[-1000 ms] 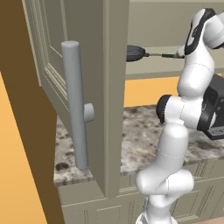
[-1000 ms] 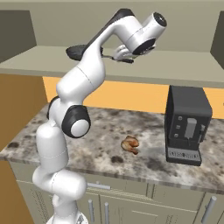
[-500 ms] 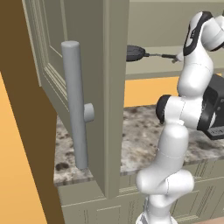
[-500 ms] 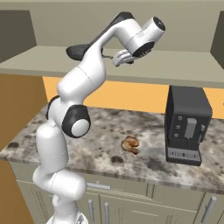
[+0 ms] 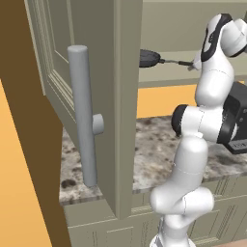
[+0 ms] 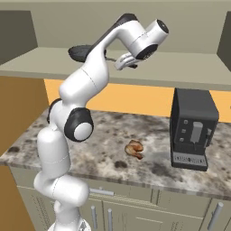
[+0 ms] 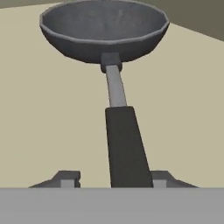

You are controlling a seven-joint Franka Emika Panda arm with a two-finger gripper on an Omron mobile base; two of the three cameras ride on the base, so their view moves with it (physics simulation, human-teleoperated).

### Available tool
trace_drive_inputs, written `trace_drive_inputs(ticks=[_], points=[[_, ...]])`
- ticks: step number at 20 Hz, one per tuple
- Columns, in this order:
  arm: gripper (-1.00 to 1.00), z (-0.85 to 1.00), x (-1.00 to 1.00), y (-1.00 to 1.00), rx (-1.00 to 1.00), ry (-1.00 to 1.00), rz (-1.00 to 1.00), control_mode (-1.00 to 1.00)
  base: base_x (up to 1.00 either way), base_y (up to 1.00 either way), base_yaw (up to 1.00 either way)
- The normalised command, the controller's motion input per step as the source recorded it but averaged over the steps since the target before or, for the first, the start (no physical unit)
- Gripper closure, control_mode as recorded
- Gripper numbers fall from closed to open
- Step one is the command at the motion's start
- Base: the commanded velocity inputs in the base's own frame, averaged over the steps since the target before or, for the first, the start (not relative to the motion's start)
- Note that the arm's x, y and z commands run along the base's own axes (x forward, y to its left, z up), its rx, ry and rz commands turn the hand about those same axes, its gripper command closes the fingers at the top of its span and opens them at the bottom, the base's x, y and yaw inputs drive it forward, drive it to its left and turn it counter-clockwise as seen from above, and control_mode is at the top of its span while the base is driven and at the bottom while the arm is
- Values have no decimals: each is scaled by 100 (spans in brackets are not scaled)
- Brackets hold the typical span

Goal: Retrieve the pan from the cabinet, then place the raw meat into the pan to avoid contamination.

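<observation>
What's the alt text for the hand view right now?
A dark grey frying pan sits empty on the beige cabinet shelf, its straight handle running down toward the camera. The handle's dark grip passes between the tool's two fingertips, one on each side; contact cannot be judged.

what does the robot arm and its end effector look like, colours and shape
The arm is made of glossy white, rounded tube-like segments joined by dark grey to black round joint caps, rising from a bulbous white base. The end effector has two small dark grey finger tips with pale square pads. No cables can be made out.
</observation>
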Motion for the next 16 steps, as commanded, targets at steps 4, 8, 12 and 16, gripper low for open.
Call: trace_drive_inputs(ticks=[4, 8, 12, 16], points=[[100, 0, 0, 1, 0, 0, 0, -100, 0, 0, 0], [100, 0, -2, 14, 0, 0, -2, -100, 0, 0, 0], [100, 1, -19, 13, 0, 0, -11, -100, 0, 0, 0], [100, 18, -23, 13, -3, -1, -15, -100, 0, 0, 0]])
